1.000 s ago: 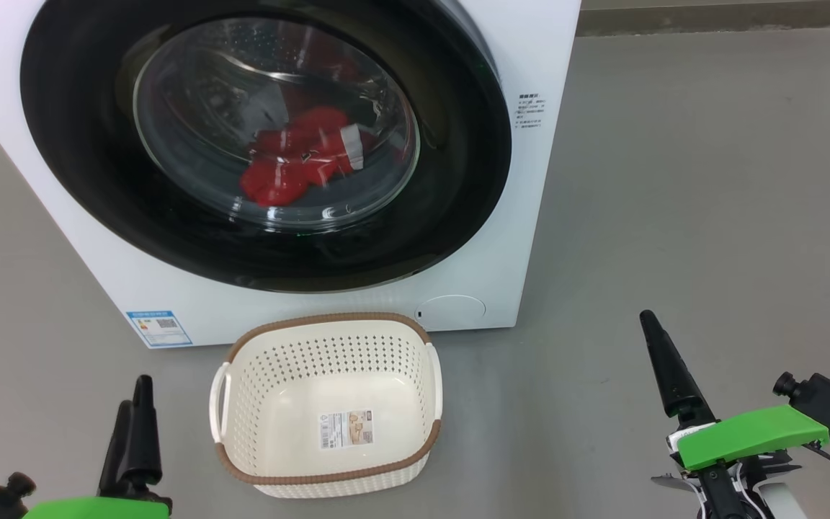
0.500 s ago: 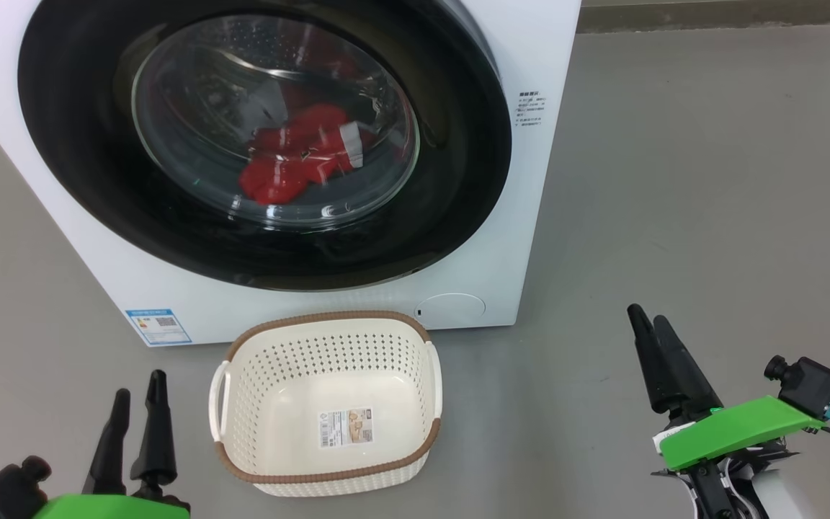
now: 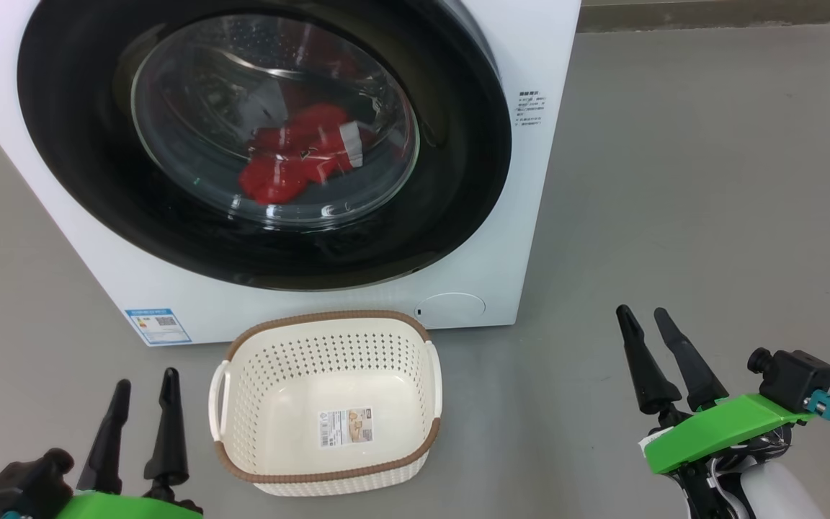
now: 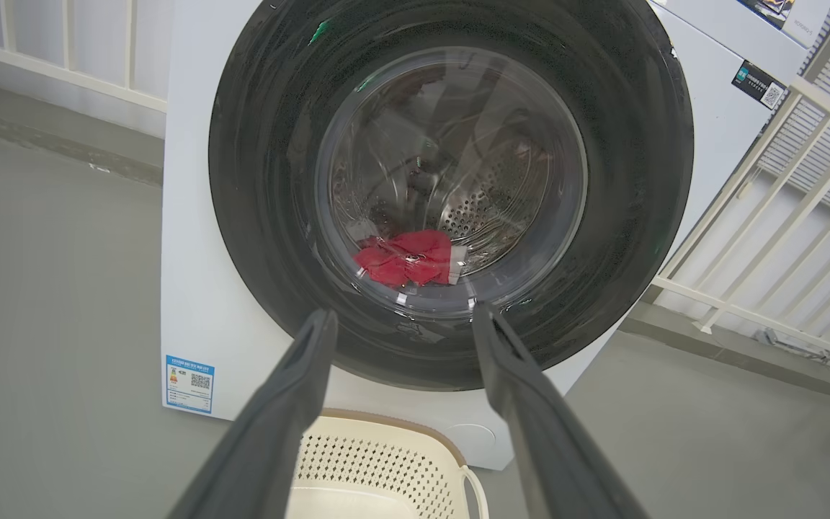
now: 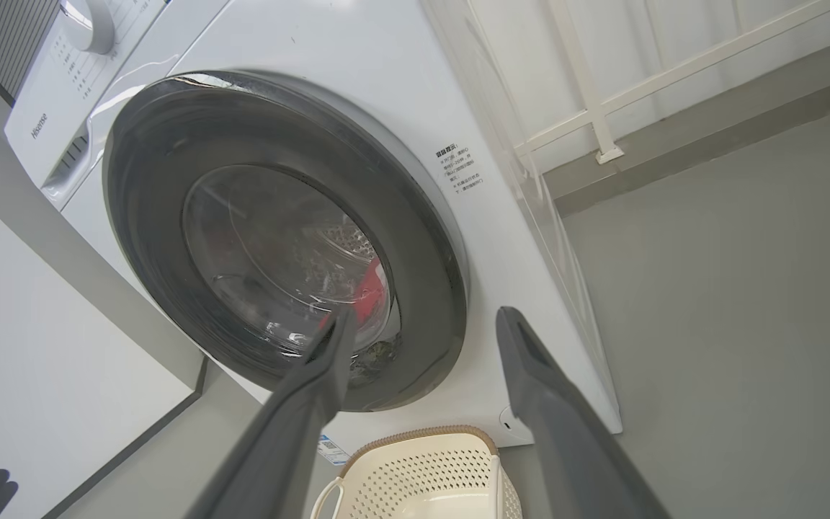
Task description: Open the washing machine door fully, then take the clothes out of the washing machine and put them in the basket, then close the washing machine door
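On open floor (image 3: 681,180) either side of the basket (image 3: 328,316), left end effector (image 3: 146,377) and right end effector (image 3: 641,310) hang spread.

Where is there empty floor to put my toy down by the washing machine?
Bare grey floor lies right of the washing machine, ahead of the right gripper. A smaller bare strip sits between the basket and the left gripper. It's crowded where the basket sits close to the machine's front.

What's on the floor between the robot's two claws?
In the head view, the basket sits between the left gripper and the right gripper, just in front of the washing machine.
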